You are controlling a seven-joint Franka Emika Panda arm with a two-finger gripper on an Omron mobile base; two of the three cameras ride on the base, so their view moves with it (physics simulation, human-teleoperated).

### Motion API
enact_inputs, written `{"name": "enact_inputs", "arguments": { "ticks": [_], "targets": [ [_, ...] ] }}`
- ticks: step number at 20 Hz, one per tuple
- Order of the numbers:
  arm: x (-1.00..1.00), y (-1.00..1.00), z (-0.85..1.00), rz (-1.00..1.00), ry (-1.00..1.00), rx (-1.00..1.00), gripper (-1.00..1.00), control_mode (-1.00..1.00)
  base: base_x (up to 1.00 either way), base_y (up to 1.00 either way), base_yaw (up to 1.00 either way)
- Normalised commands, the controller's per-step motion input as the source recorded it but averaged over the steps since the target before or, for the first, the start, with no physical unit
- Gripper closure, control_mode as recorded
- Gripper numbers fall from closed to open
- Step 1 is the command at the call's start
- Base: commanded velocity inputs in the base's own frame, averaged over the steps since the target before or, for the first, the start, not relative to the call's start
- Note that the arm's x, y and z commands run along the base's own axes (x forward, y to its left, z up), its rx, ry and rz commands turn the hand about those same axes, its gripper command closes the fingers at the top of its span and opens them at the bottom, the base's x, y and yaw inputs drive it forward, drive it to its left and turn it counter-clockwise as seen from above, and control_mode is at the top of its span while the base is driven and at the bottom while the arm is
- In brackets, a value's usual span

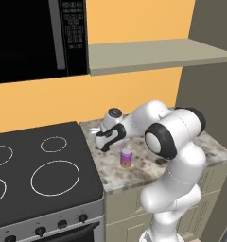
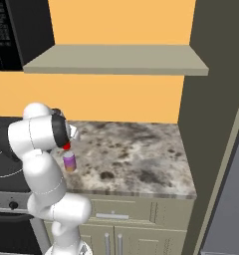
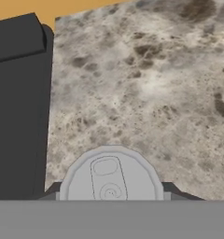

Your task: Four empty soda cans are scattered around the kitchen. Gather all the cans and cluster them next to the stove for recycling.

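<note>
In the hand view, the silvery top of a soda can (image 3: 110, 179) sits between my gripper's (image 3: 111, 193) two fingertips, which are shut on it. A sliver of that can's red side (image 2: 66, 146) shows under the hand in the right base view. The gripper (image 1: 103, 142) hangs low over the stone counter (image 1: 148, 165), close to the right edge of the stove (image 1: 39, 175). A purple soda can with an orange band (image 1: 126, 157) (image 2: 68, 162) stands upright on the counter just in front of the hand. The black cooktop (image 3: 16, 116) lies left of the held can.
A black microwave (image 1: 35, 38) hangs above the stove, and a grey-green shelf (image 1: 158, 54) juts out over the counter. A tall dark cabinet wall (image 2: 211, 124) closes the counter's right end. Bare counter stretches to the right (image 2: 141, 154).
</note>
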Motion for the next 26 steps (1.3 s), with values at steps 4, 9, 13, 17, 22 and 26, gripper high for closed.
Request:
{"name": "enact_inputs", "arguments": {
  "ticks": [4,9,13,17,22,26],
  "targets": [
    [0.00,0.03,-0.22,0.00,0.00,0.00,-1.00,-1.00,0.00,0.00,0.00],
    [0.00,0.00,-0.03,0.00,0.00,0.00,-1.00,-1.00,0.00,0.00,0.00],
    [-0.03,0.00,0.09,0.00,0.00,0.00,-1.00,-1.00,0.00,0.00,0.00],
    [-0.11,-0.01,0.20,0.00,0.00,0.00,-1.00,-1.00,0.00,0.00,0.00],
    [-0.24,-0.05,0.20,0.00,0.00,0.00,-1.00,-1.00,0.00,0.00,0.00],
    [-0.34,-0.12,0.18,0.00,0.00,0.00,-1.00,-1.00,0.00,0.00,0.00]
  ]
}}
